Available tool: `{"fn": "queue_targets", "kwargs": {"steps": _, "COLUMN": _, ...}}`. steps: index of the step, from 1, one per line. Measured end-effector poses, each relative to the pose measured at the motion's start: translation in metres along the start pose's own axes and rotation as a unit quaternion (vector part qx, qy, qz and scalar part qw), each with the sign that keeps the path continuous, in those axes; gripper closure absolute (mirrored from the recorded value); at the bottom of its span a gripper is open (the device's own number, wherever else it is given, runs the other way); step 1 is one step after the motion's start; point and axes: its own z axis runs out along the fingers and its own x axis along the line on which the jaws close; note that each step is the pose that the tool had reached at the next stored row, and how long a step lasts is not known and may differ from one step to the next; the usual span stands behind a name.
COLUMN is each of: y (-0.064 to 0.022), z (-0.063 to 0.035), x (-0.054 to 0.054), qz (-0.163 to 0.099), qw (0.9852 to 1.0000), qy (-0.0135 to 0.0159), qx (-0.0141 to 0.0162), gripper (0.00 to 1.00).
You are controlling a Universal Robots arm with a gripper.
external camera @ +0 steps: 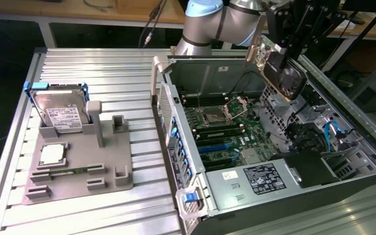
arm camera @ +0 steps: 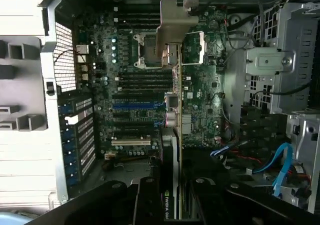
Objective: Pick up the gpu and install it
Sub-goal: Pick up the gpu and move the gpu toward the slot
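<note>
Nearest in the exterior view, the silver power supply (external camera: 256, 178) lies in the front corner of the open computer case (external camera: 204, 68), with the green motherboard (external camera: 224, 127) beyond it. To the exterior view's left, a grey holder (external camera: 77, 171) on the ribbed metal table (external camera: 96, 68) carries the blue-framed hard drive (external camera: 60, 110) upright. Farther back, the gripper (external camera: 291, 49) is clamped on the gpu (external camera: 285, 76), which hangs tilted in the air above the far part of the case, clear of the motherboard, and appears edge-on over the board in the wrist view with its silver bracket at the end farthest from the fingers; behind it rises the grey arm (external camera: 204, 24).
</note>
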Motion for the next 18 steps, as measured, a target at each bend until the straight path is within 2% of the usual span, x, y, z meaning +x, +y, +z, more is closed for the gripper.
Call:
{"fn": "queue_targets", "kwargs": {"steps": 7, "y": 0.0007, "z": 0.0028, "x": -0.037, "qz": 0.0, "qw": 1.0, "qy": 0.0, "qx": -0.0003, "gripper": 0.73}}
{"fn": "queue_targets", "kwargs": {"steps": 9, "y": 0.0008, "z": 0.0032, "x": -0.045, "qz": 0.0, "qw": 1.0, "qy": 0.0001, "qx": -0.002, "gripper": 0.73}}
{"fn": "queue_targets", "kwargs": {"steps": 11, "y": 0.0009, "z": 0.0035, "x": -0.053, "qz": 0.0, "qw": 1.0, "qy": 0.0001, "qx": -0.0092, "gripper": 0.73}}
{"fn": "queue_targets", "kwargs": {"steps": 14, "y": 0.0011, "z": 0.0039, "x": -0.064, "qz": 0.001, "qw": 0.9997, "qy": 0.0004, "qx": -0.0257, "gripper": 0.73}}
{"fn": "queue_targets", "kwargs": {"steps": 15, "y": 0.0012, "z": 0.0041, "x": -0.07, "qz": 0.001, "qw": 0.9994, "qy": 0.0005, "qx": -0.0348, "gripper": 0.73}}
{"fn": "queue_targets", "kwargs": {"steps": 16, "y": 0.0013, "z": 0.0042, "x": -0.073, "qz": 0.001, "qw": 0.9992, "qy": 0.0006, "qx": -0.0393, "gripper": 0.73}}
{"fn": "queue_targets", "kwargs": {"steps": 17, "y": 0.0013, "z": 0.0045, "x": -0.077, "qz": 0.001, "qw": 0.9991, "qy": 0.0006, "qx": -0.0418, "gripper": 0.73}}
{"fn": "queue_targets", "kwargs": {"steps": 18, "y": 0.0014, "z": 0.0047, "x": -0.078, "qz": 0.001, "qw": 0.9991, "qy": 0.0006, "qx": -0.0421, "gripper": 0.73}}
